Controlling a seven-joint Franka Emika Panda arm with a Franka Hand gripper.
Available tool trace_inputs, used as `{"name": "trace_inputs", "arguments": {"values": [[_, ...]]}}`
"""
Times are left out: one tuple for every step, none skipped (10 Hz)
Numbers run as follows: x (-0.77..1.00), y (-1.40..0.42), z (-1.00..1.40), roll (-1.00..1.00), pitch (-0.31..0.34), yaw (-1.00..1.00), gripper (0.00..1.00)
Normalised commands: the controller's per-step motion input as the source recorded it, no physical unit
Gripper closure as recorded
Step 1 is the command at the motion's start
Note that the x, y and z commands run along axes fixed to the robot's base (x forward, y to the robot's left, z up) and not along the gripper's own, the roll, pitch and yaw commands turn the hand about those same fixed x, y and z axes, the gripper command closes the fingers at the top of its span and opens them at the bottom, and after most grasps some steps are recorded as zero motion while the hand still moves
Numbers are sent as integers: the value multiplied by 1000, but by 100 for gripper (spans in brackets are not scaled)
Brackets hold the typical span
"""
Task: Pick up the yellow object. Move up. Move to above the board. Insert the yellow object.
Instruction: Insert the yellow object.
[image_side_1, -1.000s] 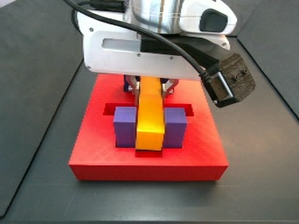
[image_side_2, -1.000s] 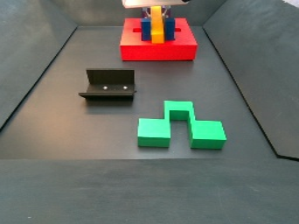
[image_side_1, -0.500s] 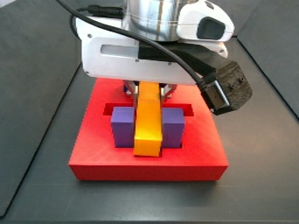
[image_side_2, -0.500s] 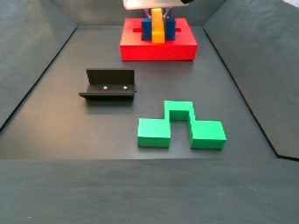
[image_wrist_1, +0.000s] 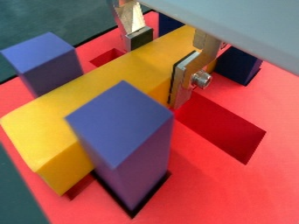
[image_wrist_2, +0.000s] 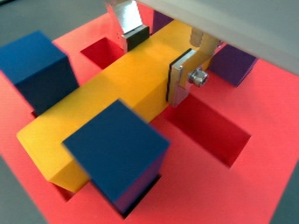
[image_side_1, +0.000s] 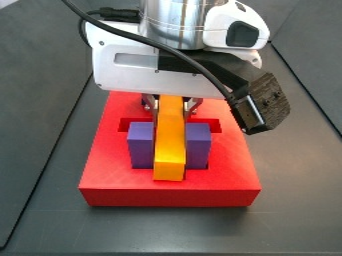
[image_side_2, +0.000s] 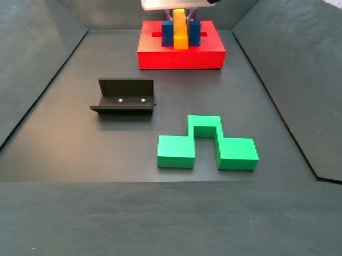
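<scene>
The claw (image_wrist_1: 162, 54) sits low over the board (image_side_1: 118, 180), its silver fingers (image_wrist_1: 187, 74) pressed on the two long sides of the yellow object (image_wrist_1: 111, 96) near one end — clamped on it. The yellow object lies flat along a slot in the board, running between the upright posts: in a side view its long axis points from the board's near edge straight back under the claw (image_side_1: 168, 100), with a purple post (image_side_1: 139, 142) touching each flank. In both wrist views the bar (image_wrist_2: 111, 96) passes between two blue-purple posts (image_wrist_2: 117, 162), its free end near the board's edge. In a side view the board (image_side_2: 181, 58) stands at the far end of the dark floor (image_side_2: 80, 140); the fixture (image_side_2: 126, 98) sits mid-floor toward the left edge, and the green block (image_side_2: 206, 142) lies nearer the front, well apart from the board.
</scene>
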Motion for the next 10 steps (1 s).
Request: {"name": "trace_inputs", "arguments": {"values": [[109,197,-237,169,74,-29,100],[117,209,-246,161,73,-14,100],[60,94,-231,137,46,0,100],[0,-49,-280,160,0,0,100],[0,-126,-203,54,-63,0,100],[0,-166,-563,141,-74,0,100],[0,-186,-789,143,-154,0,100],[0,-183,-717,113,-166,0,100],[17,0,0,0,0,0,100],[0,0,0,0,0,0,100]]}}
